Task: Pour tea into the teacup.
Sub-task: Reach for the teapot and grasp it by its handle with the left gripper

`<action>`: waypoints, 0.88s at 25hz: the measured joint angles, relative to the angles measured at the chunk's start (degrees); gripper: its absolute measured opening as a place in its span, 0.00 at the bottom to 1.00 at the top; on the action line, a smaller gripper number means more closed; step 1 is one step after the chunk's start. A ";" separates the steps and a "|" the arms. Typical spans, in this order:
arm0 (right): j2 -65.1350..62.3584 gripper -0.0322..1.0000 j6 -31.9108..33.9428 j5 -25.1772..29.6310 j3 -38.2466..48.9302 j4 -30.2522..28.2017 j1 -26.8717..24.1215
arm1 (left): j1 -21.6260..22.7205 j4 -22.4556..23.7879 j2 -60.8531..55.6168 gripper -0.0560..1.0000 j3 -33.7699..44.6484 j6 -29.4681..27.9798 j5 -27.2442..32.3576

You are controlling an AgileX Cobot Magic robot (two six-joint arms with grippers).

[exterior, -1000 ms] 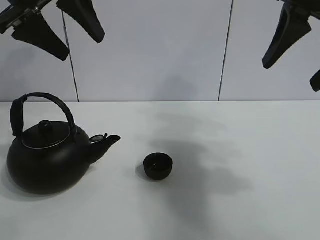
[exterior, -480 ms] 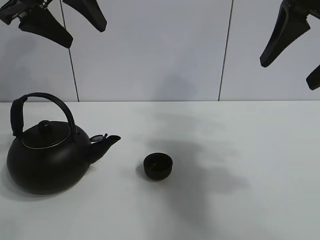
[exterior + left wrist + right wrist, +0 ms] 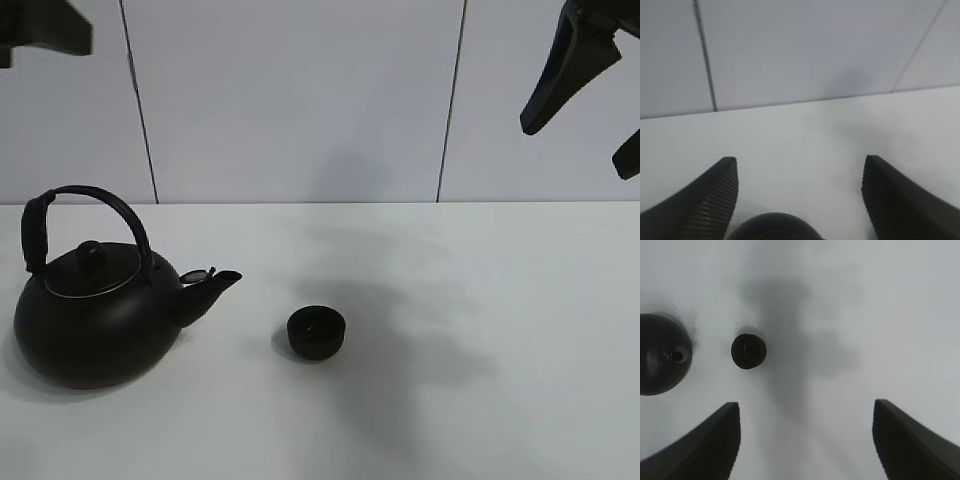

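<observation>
Both grippers high and off the table, nothing grasped. Left gripper [image 3: 800,167]: jaws spread wide, empty, bare table and a dark rounded bit showing between the fingers [image 3: 715,195]. Right gripper [image 3: 806,407]: jaws also apart, empty.

Kettle [image 3: 95,320] stands upright on the left side of the table [image 3: 520,330], below my left gripper. In the left wrist view a dark rounded bit shows at the frame edge between my fingers; probably the kettle's top, can't tell which part.

Teacup [image 3: 317,332] sits upright near table centre, off the spout [image 3: 222,280] side of the kettle, close but not touching. The spout points at the cup.

Key relation: the arched handle [image 3: 90,200] runs over the lid in line with the spout, so its long axis lies left to right in the high view. My left arm is the nearer one, and I judge it takes the kettle. The jaws should come straight down and straddle the handle across its band, not along it.

My right gripper hangs well apart, over the right side, with the teacup between it and the kettle.

Room: open table right of and in front of the cup, wall behind. The kettle is close to the left edge of the high view, so little slack there. Pour path from spout to cup looks short and unobstructed.
</observation>
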 joint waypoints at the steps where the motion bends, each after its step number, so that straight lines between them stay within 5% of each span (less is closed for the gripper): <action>1: 0.00 0.52 0.00 0.00 0.00 -0.05 0.00 | 0.00 -0.05 -2.04 0.54 3.71 0.22 -3.51; 6: 0.00 0.52 -0.12 0.00 0.00 -0.17 0.00 | 0.00 2.50 -4.53 0.54 16.78 -1.91 -18.86; 16: 0.00 0.52 -1.53 0.00 0.00 -0.35 0.00 | 1.00 34.17 -3.43 0.49 27.71 -27.83 -37.08; 22: 0.00 0.52 -1.74 0.17 0.00 -0.82 0.00 | 2.22 40.61 2.84 0.49 27.98 -32.57 -42.35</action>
